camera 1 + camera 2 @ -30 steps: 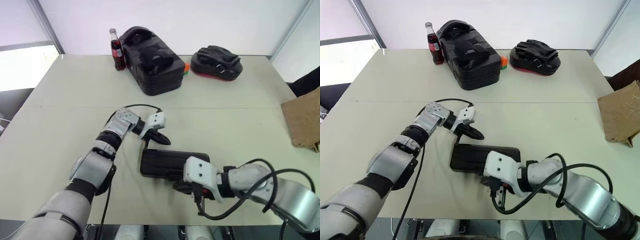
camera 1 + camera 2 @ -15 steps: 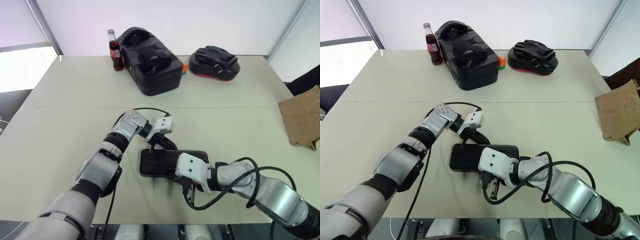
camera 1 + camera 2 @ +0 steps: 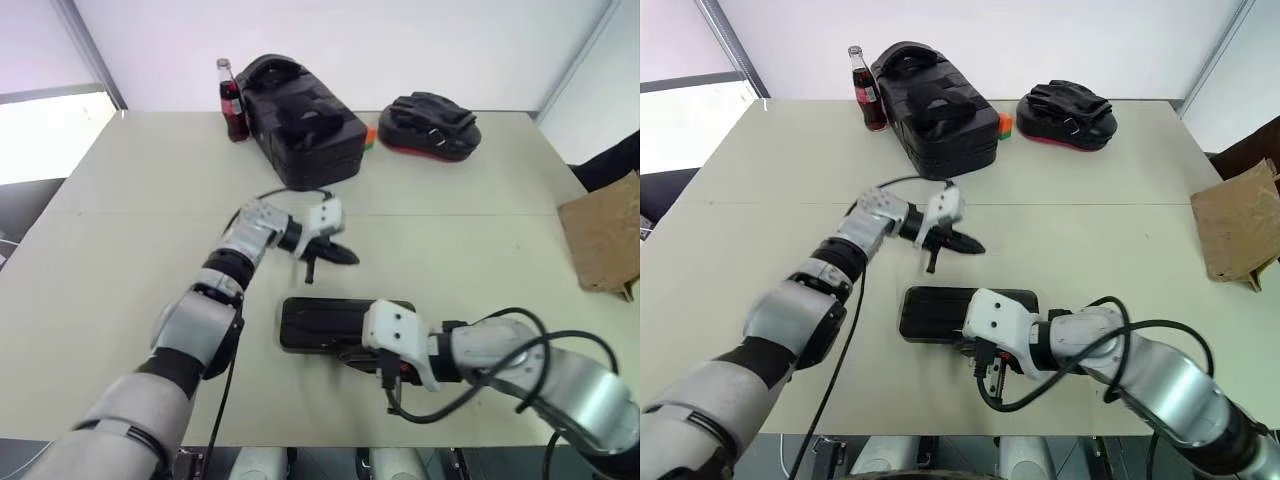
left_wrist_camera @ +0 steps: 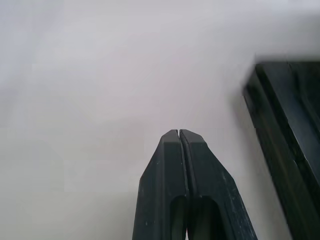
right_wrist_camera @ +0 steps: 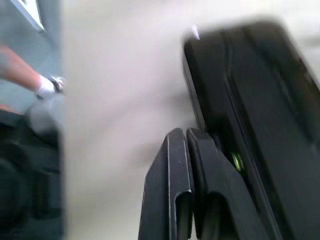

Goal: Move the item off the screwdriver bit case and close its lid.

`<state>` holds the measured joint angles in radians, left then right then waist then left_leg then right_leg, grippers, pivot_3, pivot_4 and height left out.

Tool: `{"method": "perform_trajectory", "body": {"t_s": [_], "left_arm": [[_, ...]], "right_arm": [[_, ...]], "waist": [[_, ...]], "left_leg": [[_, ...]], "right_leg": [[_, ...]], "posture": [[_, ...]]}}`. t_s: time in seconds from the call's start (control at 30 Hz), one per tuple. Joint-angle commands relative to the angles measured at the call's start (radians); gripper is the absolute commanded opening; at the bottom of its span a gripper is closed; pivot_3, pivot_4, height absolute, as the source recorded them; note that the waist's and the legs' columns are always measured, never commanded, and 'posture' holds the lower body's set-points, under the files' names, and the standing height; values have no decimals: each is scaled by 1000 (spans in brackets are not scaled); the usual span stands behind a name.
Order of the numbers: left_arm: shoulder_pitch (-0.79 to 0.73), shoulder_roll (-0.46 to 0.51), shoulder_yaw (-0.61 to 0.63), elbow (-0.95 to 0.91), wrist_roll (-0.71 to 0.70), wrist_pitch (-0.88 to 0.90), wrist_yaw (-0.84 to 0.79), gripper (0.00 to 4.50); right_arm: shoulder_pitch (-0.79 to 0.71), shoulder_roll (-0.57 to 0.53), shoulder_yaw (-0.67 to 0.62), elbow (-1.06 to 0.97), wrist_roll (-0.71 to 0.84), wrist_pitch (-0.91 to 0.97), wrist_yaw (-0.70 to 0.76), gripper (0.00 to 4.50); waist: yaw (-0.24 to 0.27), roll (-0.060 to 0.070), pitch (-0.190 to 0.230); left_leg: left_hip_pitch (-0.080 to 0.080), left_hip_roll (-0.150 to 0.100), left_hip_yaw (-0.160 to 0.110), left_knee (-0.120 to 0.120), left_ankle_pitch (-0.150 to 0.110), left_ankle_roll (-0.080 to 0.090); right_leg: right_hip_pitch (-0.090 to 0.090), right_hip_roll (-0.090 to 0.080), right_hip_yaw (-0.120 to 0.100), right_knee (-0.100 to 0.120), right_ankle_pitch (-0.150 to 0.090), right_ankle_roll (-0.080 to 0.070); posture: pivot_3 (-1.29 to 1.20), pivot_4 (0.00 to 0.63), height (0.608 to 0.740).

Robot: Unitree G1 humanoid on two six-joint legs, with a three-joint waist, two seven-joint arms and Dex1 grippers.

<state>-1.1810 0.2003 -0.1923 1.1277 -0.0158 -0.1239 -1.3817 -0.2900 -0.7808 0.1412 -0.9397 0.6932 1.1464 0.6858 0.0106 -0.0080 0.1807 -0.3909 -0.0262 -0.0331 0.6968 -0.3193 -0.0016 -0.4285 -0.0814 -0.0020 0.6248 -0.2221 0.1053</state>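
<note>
The black screwdriver bit case (image 3: 325, 322) lies flat on the table with its lid down, near the front edge. My left gripper (image 3: 350, 258) hovers shut a short way behind the case. In the left wrist view its fingers (image 4: 170, 150) are pressed together with nothing visible between them, and the case (image 4: 290, 125) sits off to one side. My right gripper (image 3: 352, 352) is shut and rests against the case's front long edge. The right wrist view shows its fingers (image 5: 175, 165) touching the case's side (image 5: 250, 100).
At the back of the table stand a large black tool case (image 3: 305, 125), a cola bottle (image 3: 232, 100) and a black bag with red trim (image 3: 435, 125). A brown paper bag (image 3: 605, 240) lies at the right edge. The table's left side is bare.
My left gripper has lifted off the case's far edge and moved back, away from it. The right gripper stays at the case's front edge, shifted slightly.
</note>
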Motion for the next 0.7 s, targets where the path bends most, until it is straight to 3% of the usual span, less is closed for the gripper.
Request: {"method": "perform_trajectory", "body": {"t_s": [0.03, 0.1, 0.17, 0.3, 0.5, 0.63, 0.7], "left_arm": [[29, 38, 52, -157, -101, 150, -140, 0], [102, 76, 20, -330, -152, 281, -204, 0], [215, 147, -59, -575, -227, 430, -229, 0], [376, 260, -163, -850, -255, 529, -233, 0], [453, 296, -226, -909, -176, 478, -216, 0], [471, 311, -257, -893, -129, 410, -211, 0], [459, 293, -225, -903, -176, 465, -201, 0]], "right_arm": [[-23, 41, -228, 2, 200, 48, -37, 77], [-24, 31, -242, 32, 189, 61, -75, 77], [-4, -8, -173, 78, 85, 36, -115, 77], [39, -63, -33, 151, -68, -64, -130, 77], [92, -74, 81, 207, -176, -162, -103, 77], [104, -74, 86, 210, -197, -181, -89, 77], [98, -84, 60, 190, -188, -179, -77, 77]], "waist": [[-2, 0, 0], [-3, 0, 0], [-10, 1, 0], [-19, 1, 0], [-20, 1, 0], [-22, 1, 0], [-22, 1, -1]], "left_leg": [[0, 0, 0, 0, 0, 0], [1, 1, 0, 0, 0, 0], [1, 3, 0, 0, 0, 0], [1, 4, 0, 0, 0, 0], [1, 3, 1, 2, 0, 0], [2, 3, 1, 1, 0, 0], [3, 4, 1, 1, 0, 0]], "right_leg": [[0, 0, 0, 1, 0, 0], [0, 0, 0, 2, 0, 0], [0, 0, 1, 2, 0, 0], [-1, 0, 2, 4, -1, 0], [0, 0, 2, 4, -1, 0], [0, 1, 2, 4, -1, 0], [1, 1, 2, 4, -1, 0]], "posture": [[0, 150, 740], [0, 150, 740], [0, 150, 740], [0, 150, 740], [0, 150, 740], [0, 150, 740], [0, 150, 740]]}}
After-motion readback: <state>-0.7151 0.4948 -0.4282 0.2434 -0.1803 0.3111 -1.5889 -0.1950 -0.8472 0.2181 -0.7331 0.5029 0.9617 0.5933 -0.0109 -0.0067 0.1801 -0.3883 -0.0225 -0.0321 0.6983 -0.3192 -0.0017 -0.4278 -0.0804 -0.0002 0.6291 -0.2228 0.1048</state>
